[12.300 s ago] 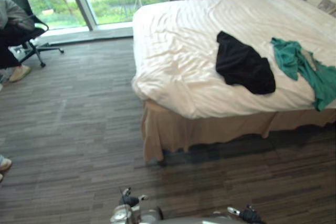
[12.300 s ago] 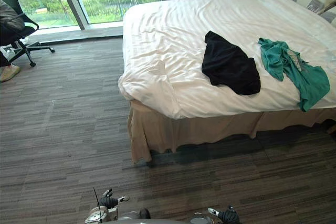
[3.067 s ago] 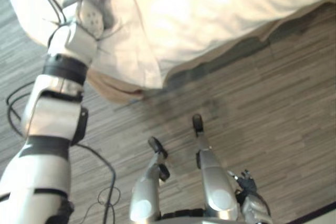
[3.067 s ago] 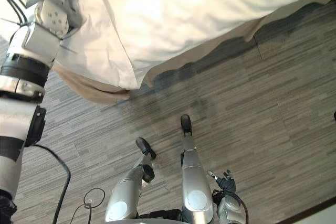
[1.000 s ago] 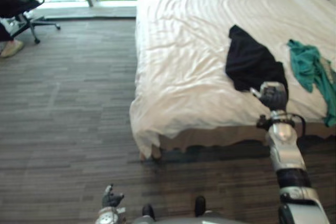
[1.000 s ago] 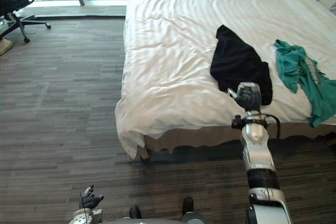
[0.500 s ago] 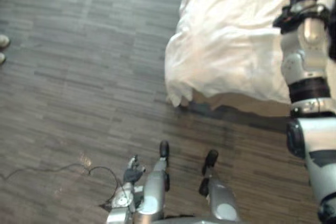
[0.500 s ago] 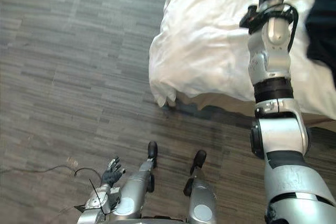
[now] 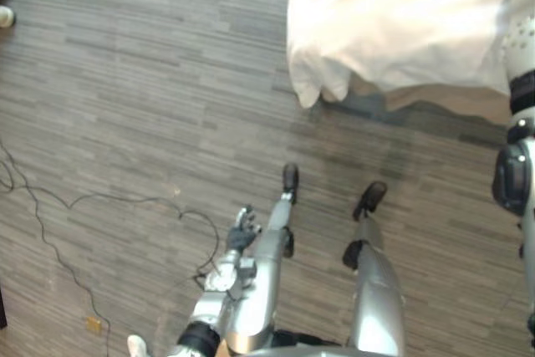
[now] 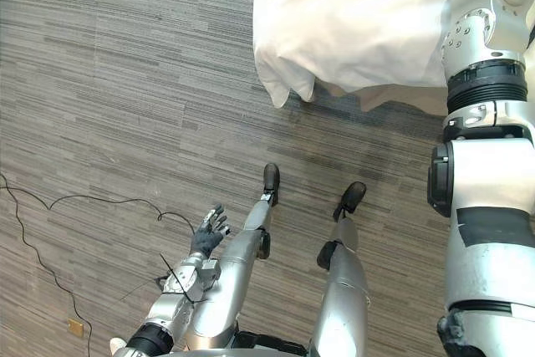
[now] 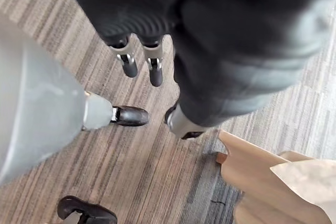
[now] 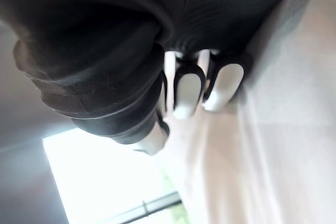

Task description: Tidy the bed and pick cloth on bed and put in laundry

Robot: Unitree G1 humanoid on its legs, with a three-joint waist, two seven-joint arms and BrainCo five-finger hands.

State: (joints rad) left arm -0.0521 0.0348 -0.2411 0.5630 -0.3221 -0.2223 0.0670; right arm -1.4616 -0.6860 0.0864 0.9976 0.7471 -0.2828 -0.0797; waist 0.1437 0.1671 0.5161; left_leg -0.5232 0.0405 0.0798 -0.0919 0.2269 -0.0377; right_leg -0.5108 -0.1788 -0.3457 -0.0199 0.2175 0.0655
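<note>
The bed (image 9: 401, 6) stood ahead and to the right, with its near corner in the head views. A white sheet (image 10: 334, 22) covered it and hung over that corner in a bunched fold that ended above the floor (image 9: 125, 123). Under the sheet's edge ran a beige skirt (image 11: 252, 171), which in the left wrist view came down close to the floor.

The right arm (image 10: 485, 181) reached up along the right side of the head views and out over the sheet. In its wrist view the right hand (image 12: 188, 88) hung over the white sheet, well in from the bed's edge. Its fingers (image 12: 224, 83) were closed with the thumb apart, and I saw nothing held between them. I could not tell whether the tips touched the sheet. Past the hand a bright window (image 12: 100, 177) showed at the far side of the room.

The left hand (image 10: 206, 238) hung low at the robot's left side, above the floor and well apart from the bed. Its fingers (image 11: 128, 62) were spread wide and straight and held nothing.

Neither hand had any cloth in it.

A person's shoes (image 9: 5, 16) stood on the floor at the far left, well apart from the bed and from the left hand.
</note>
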